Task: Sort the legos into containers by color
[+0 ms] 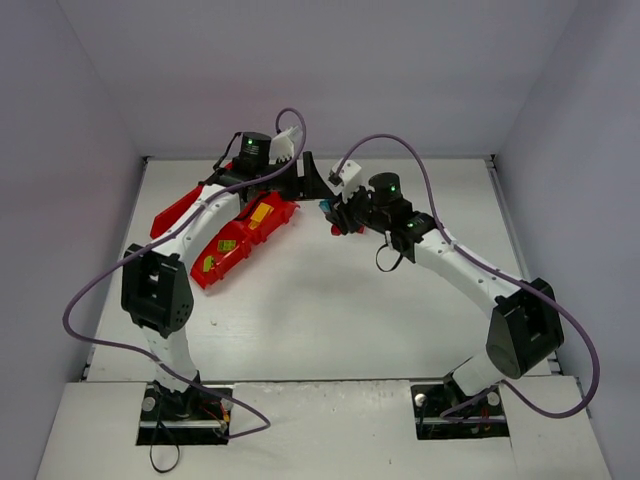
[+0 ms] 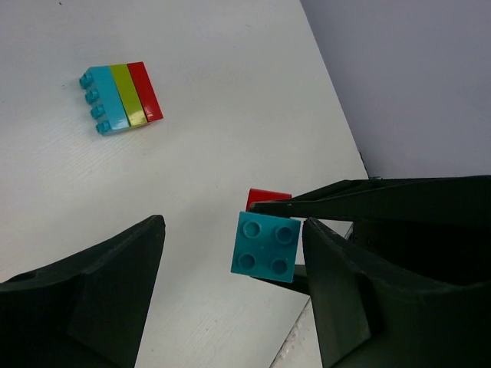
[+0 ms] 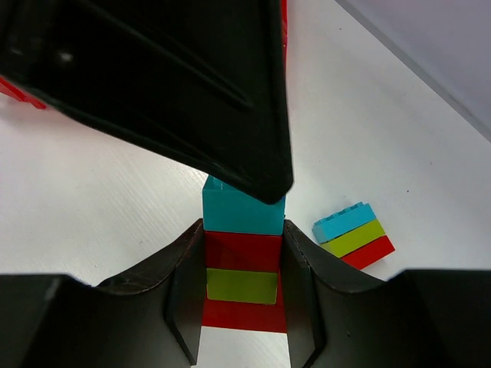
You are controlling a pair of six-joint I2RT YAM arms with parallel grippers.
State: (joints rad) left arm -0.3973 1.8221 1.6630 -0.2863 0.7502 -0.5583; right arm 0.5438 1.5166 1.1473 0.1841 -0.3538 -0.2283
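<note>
Table point(image 1: 330, 320): white, with pale panels on three sides. Both arms reach toward its far middle.
Left arm point(image 1: 185, 235): runs up the left side and passes over the tray, with its wrist near the far edge.
Right arm point(image 1: 470, 270): angles in from the right, and its wrist sits just beside the left one.
Tray point(image 1: 283, 213): glossy red, lying on a diagonal at the far left of the table. It is partly hidden under the left arm, so the dividers are hard to trace from above.
Tray contents: a yellow brick point(image 1: 260, 213) lies in the end nearest the grippers. Yellow-and-green bits point(image 1: 227, 245) lie further toward the near-left end and are too small to sort out.
Left gripper point(image 2: 230, 230): fingers spread wide on either side of the top of the held stack, pinching nothing.
Right gripper point(image 3: 244, 264): fingers pressed in on both flanks of the held stack, clamping it at a tilt.
Held stack point(image 3: 242, 287): teal, red, lime, red from top to bottom. It is held over the far middle of the table, outside the tray. Its base is lifted clear of the surface.
Loose stack point(image 2: 123, 96): teal, lime and red bricks joined, lying on its side on bare table. It is apart from both grippers and outside the tray.
Teal brick point(image 2: 266, 245): four studs, capping the held stack. It is closer to one left-gripper finger than the other, and contact is unclear.
</note>
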